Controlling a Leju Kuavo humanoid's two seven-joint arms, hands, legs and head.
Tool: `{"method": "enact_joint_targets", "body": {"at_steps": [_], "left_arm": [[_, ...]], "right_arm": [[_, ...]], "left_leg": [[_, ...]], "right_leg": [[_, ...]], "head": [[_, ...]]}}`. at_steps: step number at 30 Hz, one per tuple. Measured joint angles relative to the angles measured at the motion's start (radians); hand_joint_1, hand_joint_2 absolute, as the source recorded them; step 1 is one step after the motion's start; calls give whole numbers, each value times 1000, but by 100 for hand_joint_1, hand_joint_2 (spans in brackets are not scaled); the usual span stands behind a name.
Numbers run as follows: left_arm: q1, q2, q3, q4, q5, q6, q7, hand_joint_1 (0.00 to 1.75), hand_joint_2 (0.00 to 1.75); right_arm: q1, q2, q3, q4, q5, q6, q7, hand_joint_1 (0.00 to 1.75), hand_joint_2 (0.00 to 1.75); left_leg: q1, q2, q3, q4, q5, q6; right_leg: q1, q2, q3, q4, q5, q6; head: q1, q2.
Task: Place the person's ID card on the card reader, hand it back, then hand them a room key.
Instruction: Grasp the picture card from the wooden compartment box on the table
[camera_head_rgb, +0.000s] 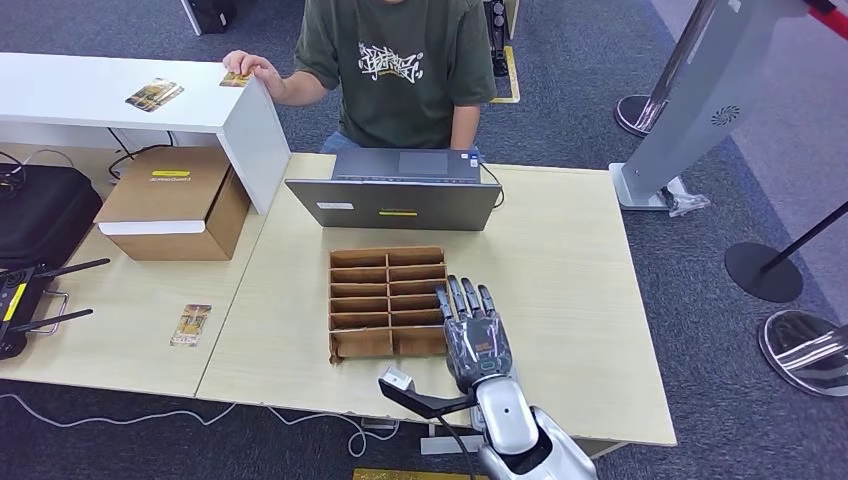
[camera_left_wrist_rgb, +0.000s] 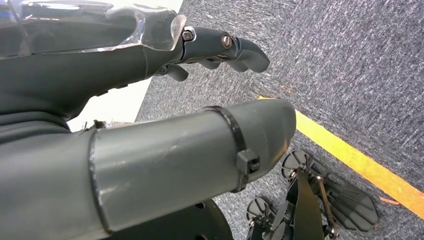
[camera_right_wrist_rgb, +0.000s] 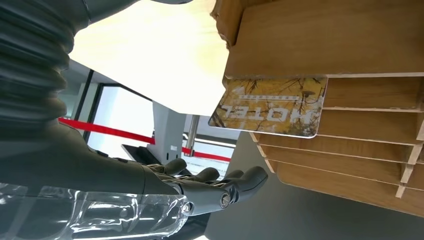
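Note:
My right hand (camera_head_rgb: 472, 332) is held level above the table with fingers stretched out, against the right side of the slotted cardboard organiser (camera_head_rgb: 386, 300), holding nothing. In the right wrist view a yellow-brown hotel key card (camera_right_wrist_rgb: 270, 106) sticks out of one organiser slot (camera_right_wrist_rgb: 350, 95), just beyond my fingers (camera_right_wrist_rgb: 215, 184), which do not touch it. The person (camera_head_rgb: 400, 60) behind the desk rests a hand (camera_head_rgb: 250, 66) on a small card (camera_head_rgb: 236, 79) at the corner of the white counter. My left hand (camera_left_wrist_rgb: 215, 45) hangs over the carpet, fingers loosely extended and empty.
A grey laptop (camera_head_rgb: 398, 190) stands behind the organiser. Another card (camera_head_rgb: 154, 94) lies on the white counter (camera_head_rgb: 60, 90), and one more (camera_head_rgb: 190, 325) on the left table. A cardboard box (camera_head_rgb: 175, 205), black case (camera_head_rgb: 40, 210) and controller (camera_head_rgb: 25, 300) sit far left. Stanchion bases (camera_head_rgb: 765, 270) stand right.

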Motion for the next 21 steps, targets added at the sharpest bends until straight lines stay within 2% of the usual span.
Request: {"method": "enact_joint_targets", "body": {"at_steps": [8,21], "left_arm": [[0,-2,0,0,0,0,0,0,0],[0,-2,0,0,-3,-1,0,0,0]], "right_arm": [[9,-4,0,-32,1,37,-2,0,175],[6,-22,6,-45,-1,37,-22,0,175]], "left_leg": [[0,0,0,0,0,0],[0,0,0,0,0,0]], "right_leg": [[0,0,0,0,0,0],[0,0,0,0,0,0]], "head": [[0,0],[0,0]]}}
